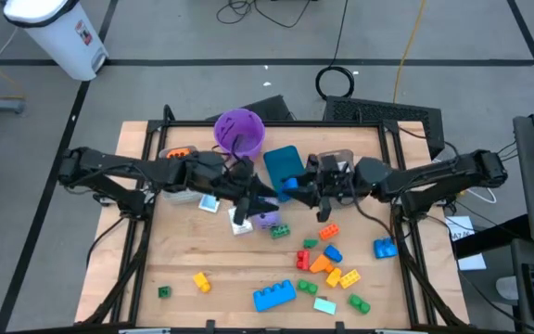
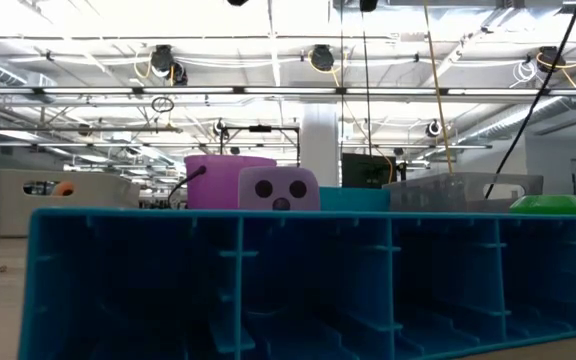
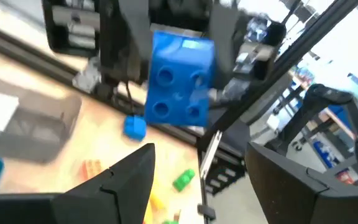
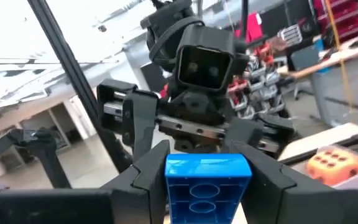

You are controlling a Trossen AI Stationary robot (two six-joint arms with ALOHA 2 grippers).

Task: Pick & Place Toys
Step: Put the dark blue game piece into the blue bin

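My right gripper [image 1: 297,188] is shut on a small blue brick [image 4: 207,183] above the table's middle, in front of the teal bin [image 1: 284,162]. The brick also shows in the left wrist view [image 3: 179,78] and in the high view [image 1: 288,186]. My left gripper [image 3: 210,180] is open and empty, facing the brick from the left, its fingers short of it [image 1: 262,192]. A purple die [image 1: 267,220] rests on the table below both grippers. Other bricks [image 1: 323,263] lie toward the near edge. My right gripper pinches the blue brick by two opposite sides [image 3: 153,68] between its two fingers. The fingers come roughly level from the table's right side. The brick is lifted clear of the table, its studded face [image 3: 176,93] turned toward my left gripper.
A purple bucket [image 1: 239,130] and a clear bin [image 1: 336,160] stand at the back, and a bin holding an orange die [image 4: 331,163] at the back left. A big blue brick [image 1: 273,296] lies at the near edge and fills the low view [image 2: 298,280].
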